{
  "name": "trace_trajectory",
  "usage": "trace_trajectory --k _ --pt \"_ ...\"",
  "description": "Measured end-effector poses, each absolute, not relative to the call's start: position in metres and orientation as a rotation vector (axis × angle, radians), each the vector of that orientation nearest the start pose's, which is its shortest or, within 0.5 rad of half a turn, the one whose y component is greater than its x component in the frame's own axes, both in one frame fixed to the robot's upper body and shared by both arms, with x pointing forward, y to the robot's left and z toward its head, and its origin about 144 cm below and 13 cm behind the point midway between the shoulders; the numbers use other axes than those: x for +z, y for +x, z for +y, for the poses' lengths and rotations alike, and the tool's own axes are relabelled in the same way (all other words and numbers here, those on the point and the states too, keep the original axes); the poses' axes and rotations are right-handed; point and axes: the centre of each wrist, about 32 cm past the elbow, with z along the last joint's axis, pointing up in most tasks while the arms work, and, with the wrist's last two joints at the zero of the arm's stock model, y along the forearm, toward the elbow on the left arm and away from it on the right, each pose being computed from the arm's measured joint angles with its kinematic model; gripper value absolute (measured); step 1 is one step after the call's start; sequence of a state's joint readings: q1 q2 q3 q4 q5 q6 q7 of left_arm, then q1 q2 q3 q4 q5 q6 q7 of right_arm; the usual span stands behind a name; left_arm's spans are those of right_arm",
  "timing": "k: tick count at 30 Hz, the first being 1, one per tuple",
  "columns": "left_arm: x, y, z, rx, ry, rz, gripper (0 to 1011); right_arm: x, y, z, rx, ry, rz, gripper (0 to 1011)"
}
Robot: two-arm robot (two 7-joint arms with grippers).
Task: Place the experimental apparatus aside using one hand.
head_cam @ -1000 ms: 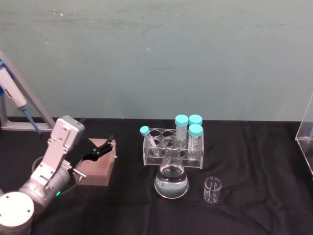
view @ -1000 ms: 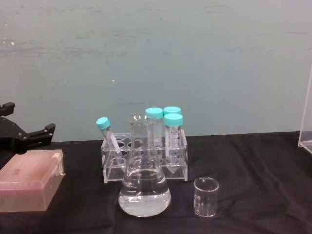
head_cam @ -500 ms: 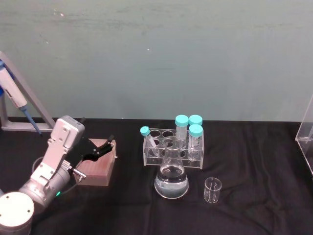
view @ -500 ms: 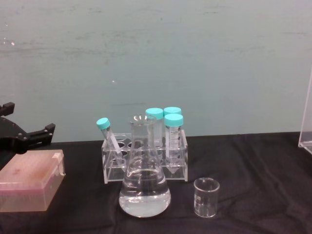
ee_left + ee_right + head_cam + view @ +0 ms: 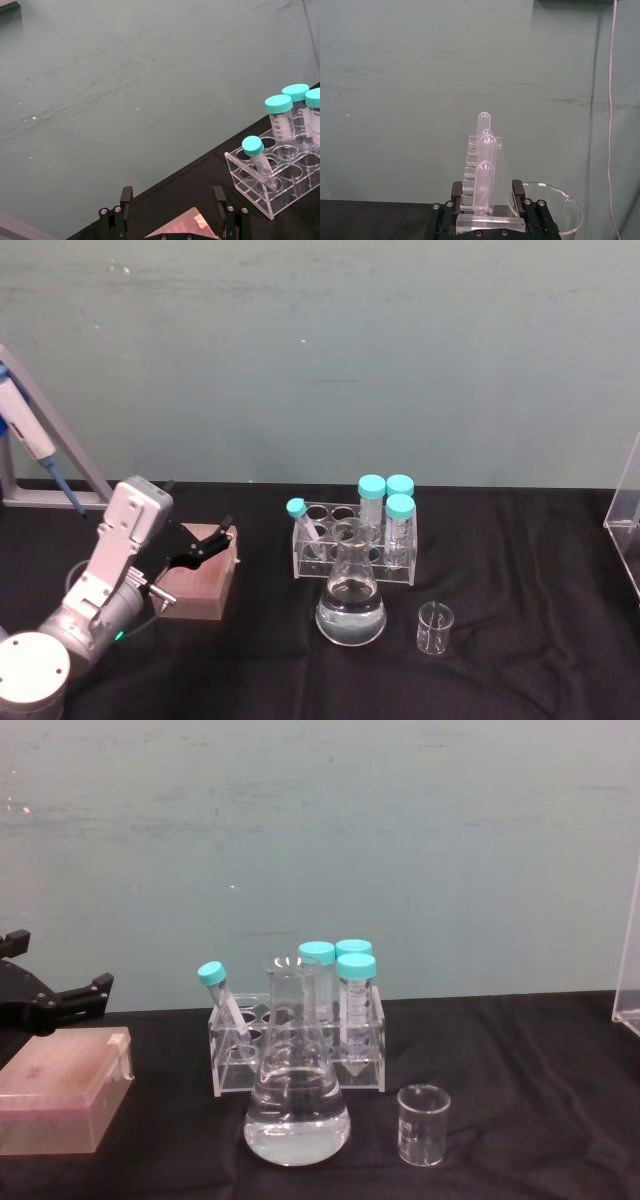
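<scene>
- Black cloth covers the worktop point(image 5: 520, 570), with a pale green wall behind it.
- I see the conical flask point(image 5: 351, 602) upright at the centre, near the front edge, about a third full of clear liquid.
- The small beaker point(image 5: 434, 629) stands upright just to the flask's right. It is apart from the flask and looks empty.
- The clear tube rack point(image 5: 232, 1066) sits directly behind the flask. From the chest view I cannot tell whether the two touch.
- The rack holds four teal-capped tubes point(image 5: 372, 502). Three stand upright at its right end, and one leans at its left end.
- The left gripper point(image 5: 212, 538) hovers low at the left of the worktop, above the far end of a pink box point(image 5: 60, 1092). Its jaws are spread wide and pinch nothing.
- In the left wrist view, a corner of the box shows between the jaws and the rack lies well beyond them.
- The left gripper is well apart from the flask, the beaker and the rack.
- For the right gripper point(image 5: 488, 196), I cannot tell whether it is pressed on or holding anything. A clear stand point(image 5: 487, 220) carrying rounded clear tubes shows directly ahead of it, with a wide glass vessel point(image 5: 555, 212) beside that.
- A blue and white pipette point(image 5: 25, 430) rests on an angled grey support at the far left.
- A tall acrylic panel point(image 5: 628, 955) stands at the right edge of the worktop.
</scene>
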State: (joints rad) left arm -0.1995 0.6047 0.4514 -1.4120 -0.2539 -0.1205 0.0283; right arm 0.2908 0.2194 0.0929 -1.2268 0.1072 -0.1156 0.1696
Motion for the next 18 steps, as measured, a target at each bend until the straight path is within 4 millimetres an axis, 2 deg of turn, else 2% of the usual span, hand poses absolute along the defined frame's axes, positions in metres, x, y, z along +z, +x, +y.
trace_trajectory --k 18 --pt "1.1398 0.4886 0.3097 1.248 0.304 -0.285 1000 1.1562 0.5352 -0.3432 -1.552 -0.012 -0.128 599"
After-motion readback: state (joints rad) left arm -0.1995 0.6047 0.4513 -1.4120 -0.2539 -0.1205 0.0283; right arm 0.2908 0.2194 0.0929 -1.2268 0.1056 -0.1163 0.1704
